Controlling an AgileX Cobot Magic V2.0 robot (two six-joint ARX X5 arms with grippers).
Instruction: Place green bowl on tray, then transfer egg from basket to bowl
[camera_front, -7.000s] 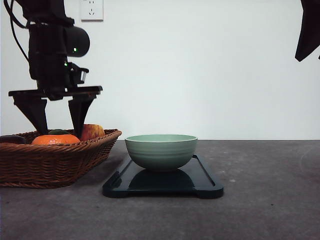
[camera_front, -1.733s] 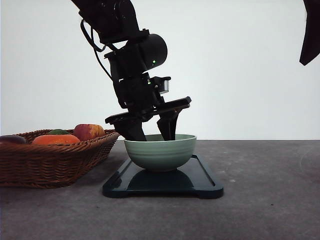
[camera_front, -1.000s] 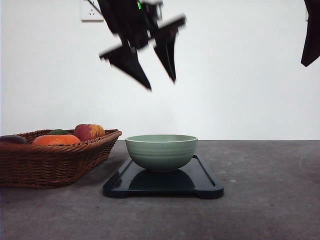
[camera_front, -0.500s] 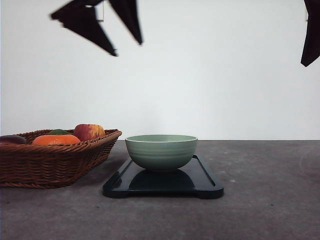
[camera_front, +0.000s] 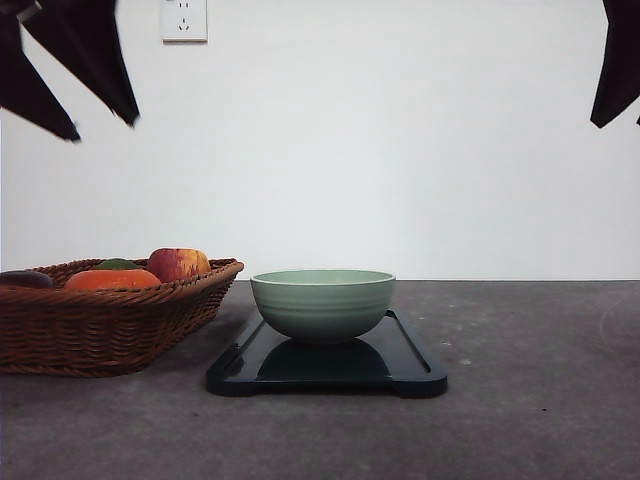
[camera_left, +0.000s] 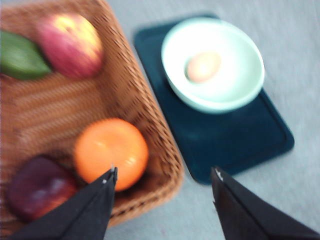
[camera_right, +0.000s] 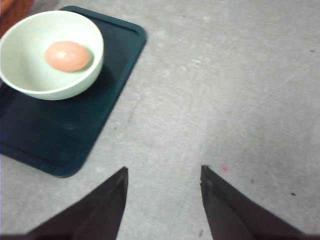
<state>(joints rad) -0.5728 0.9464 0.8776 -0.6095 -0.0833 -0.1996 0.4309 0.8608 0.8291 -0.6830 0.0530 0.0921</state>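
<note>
Grey, faintly speckled tabletop (camera_front: 530, 400) against a plain white wall (camera_front: 400, 150) carrying one socket plate (camera_front: 184, 19) near its upper left. Item one: tray (camera_front: 400, 365), dark and glossy with rounded corners and a low raised rim, lying flat at the middle of the table. Item two: green bowl (camera_front: 322, 303), upright on the tray, seated toward the tray's far end in the wrist views, with bare tray surface on the nearer end. Contents of bowl: the egg (camera_right: 67, 55), one, reddish-brown, resting on the bowl floor and off centre. Item three: basket (camera_front: 110, 325), woven wicker with slanted sides, on the table to the left of the tray; its rim comes close beside the tray's left edge, and whether the two touch cannot be told. Contents of basket: an apple (camera_left: 70, 45), red and yellow; an orange fruit (camera_left: 111, 152); a dark purple-red fruit (camera_left: 37, 187); a green item (camera_left: 20, 57), blurred. Open room: the table right of the tray is bare grey surface to the frame edge, and a bare strip runs in front of tray and basket. Left gripper (camera_left: 162, 200) hangs high above the basket, fingers spread apart, nothing between them. Right gripper (camera_right: 162, 200) hangs high over the bare table right of the tray, fingers likewise apart and holding nothing.
</note>
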